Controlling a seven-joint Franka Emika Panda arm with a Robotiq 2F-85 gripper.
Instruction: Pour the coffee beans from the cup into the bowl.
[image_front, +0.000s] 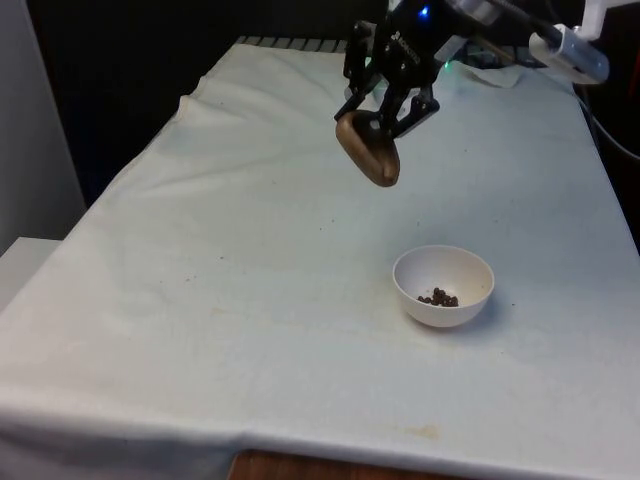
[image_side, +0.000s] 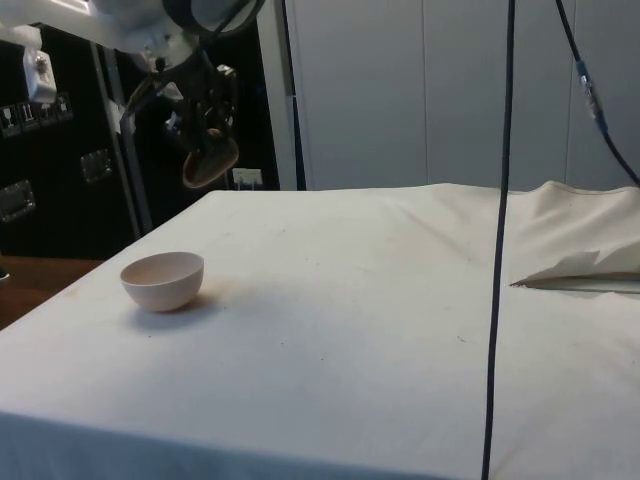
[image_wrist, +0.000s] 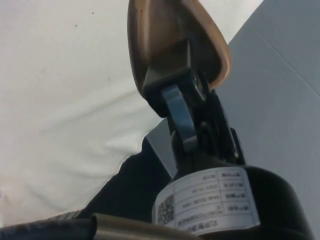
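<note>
Broad desk (image_front: 200, 300) under a white cloth, spreading across most of the front view and the lower part of the side view (image_side: 350, 320). Black hand (image_front: 385, 118) high in the upper middle of the front view, up in the upper left of the side view (image_side: 205, 135), fingers clamped on the rim of a brown cup (image_front: 368, 150). Cup tipped over and held in the air, well above the cloth, seen from the side as a tilted brown shape (image_side: 210, 165) and close up between the fingers in the wrist view (image_wrist: 175, 45). White bowl (image_front: 443, 286) standing on the desk in the lower right of centre in the front view, left of centre in the side view (image_side: 163, 280), below the cup and well apart from it. Small cluster of dark coffee beans (image_front: 439, 298) lying in the bottom of the bowl.
</note>
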